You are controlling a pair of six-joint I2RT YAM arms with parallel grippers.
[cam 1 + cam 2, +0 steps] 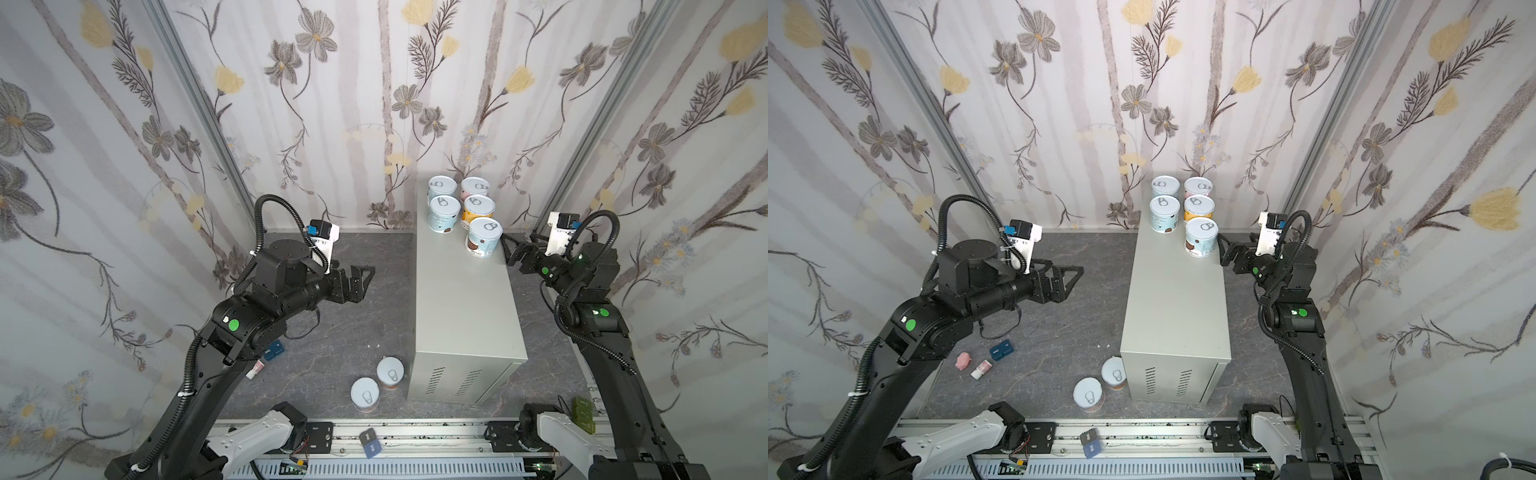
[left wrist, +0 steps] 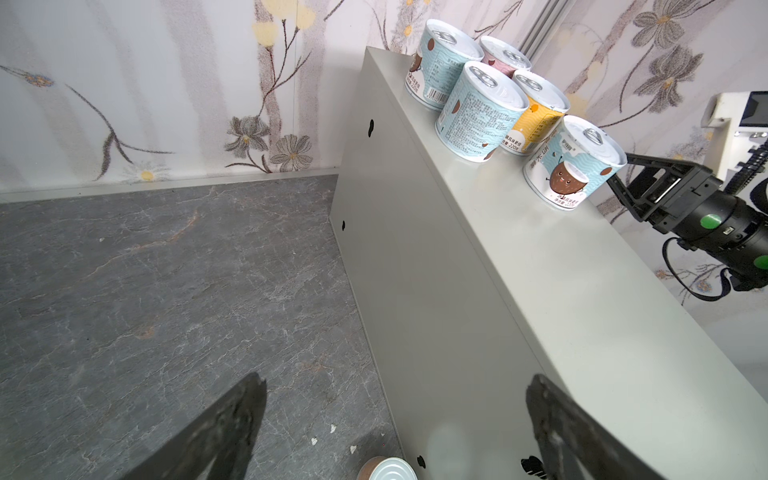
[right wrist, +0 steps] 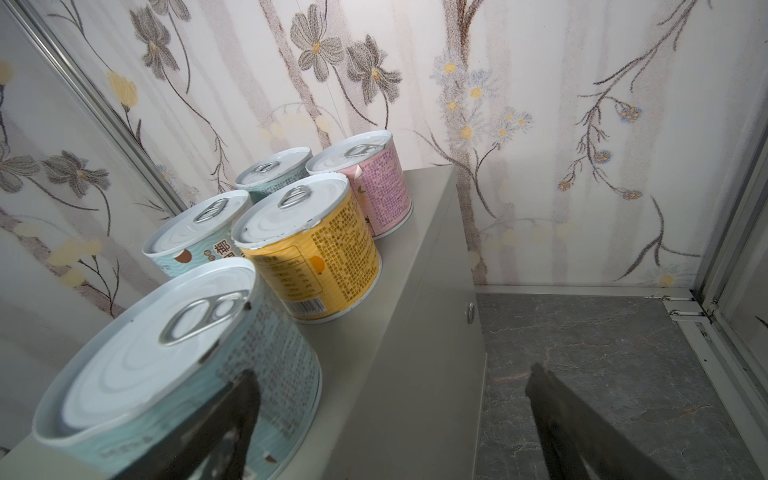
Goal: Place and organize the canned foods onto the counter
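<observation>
1. The desk (image 1: pixel 465 307) carries five cans (image 1: pixel 479 206), upright and tightly clustered at its far end against the wall (image 1: pixel 374 124); the top nearer the vented end lies bare.
2. The nearest can (image 1: pixel 483 239) stands close to the desk's right edge.
3. The right claw (image 1: pixel 505 249), spread wide and empty, hangs off that edge just beside this can; I cannot tell whether it touches.
4. Two cans (image 1: pixel 390 372) stand side by side on the floor (image 1: pixel 345 316), by the desk's near left corner.
5. The left claw (image 1: pixel 368 274), released and empty, hovers over open floor, apart from the desk's left side.
</observation>
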